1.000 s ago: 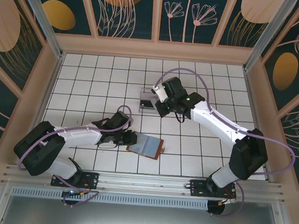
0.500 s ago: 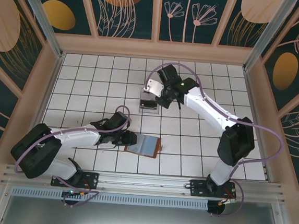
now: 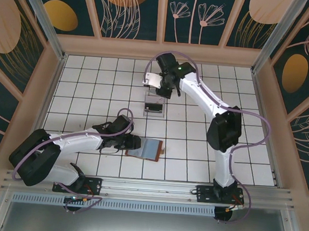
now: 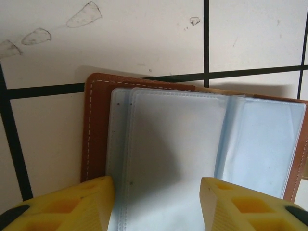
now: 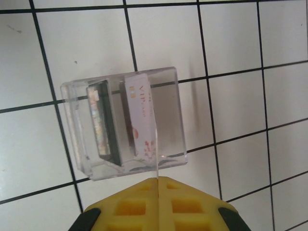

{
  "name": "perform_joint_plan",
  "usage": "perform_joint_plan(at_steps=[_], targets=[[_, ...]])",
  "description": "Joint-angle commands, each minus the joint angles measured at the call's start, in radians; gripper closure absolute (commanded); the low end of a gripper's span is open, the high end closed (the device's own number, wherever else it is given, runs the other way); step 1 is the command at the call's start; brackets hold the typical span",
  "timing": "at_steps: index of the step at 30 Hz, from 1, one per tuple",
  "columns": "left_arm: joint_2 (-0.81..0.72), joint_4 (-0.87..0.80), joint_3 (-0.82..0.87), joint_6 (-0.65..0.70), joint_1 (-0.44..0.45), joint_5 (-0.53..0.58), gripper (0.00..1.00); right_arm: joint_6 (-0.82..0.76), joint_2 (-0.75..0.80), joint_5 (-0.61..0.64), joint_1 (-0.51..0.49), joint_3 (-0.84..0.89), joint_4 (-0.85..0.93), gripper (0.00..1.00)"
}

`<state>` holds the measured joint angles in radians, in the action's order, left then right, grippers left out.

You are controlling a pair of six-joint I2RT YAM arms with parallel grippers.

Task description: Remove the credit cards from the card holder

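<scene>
Now card in tight R hand

Tiled floor lit brightly, evenly from overhead. Soft shadows cast beside clear tray and card holder. Faint reflections seen on tray walls.

The floor is plain white square tiles with thin black grout lines, and up close there are a few grey smudges on it. It's boxed in by a pale wooden frame holding dark teal wall panels printed with peach leaves, flowers and orange ovals. There are silver metal posts in the far corners, a metal rail along the near edge, and the light is even.
</scene>
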<state>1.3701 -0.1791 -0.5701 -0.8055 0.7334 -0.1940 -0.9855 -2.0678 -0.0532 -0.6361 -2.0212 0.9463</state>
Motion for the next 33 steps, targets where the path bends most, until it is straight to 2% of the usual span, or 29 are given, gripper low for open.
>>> perform_joint_plan(at_steps=[1, 7, 19, 33], targets=[[-0.005, -0.072, -0.014, 0.002, 0.001, 0.037, 0.45, -0.059, -0.062, -0.013, 0.006, -0.098, 0.091, 1.00], [0.006, -0.080, -0.024, 0.003, 0.000, 0.039, 0.42, -0.081, -0.147, -0.014, 0.009, -0.212, 0.130, 1.00], [-0.012, -0.077, -0.031, 0.006, 0.001, 0.028, 0.33, -0.105, -0.220, 0.039, 0.016, -0.248, 0.129, 1.00], [-0.031, -0.014, 0.005, -0.019, 0.000, -0.071, 0.33, -0.122, -0.291, 0.043, 0.019, -0.281, 0.120, 1.00]])
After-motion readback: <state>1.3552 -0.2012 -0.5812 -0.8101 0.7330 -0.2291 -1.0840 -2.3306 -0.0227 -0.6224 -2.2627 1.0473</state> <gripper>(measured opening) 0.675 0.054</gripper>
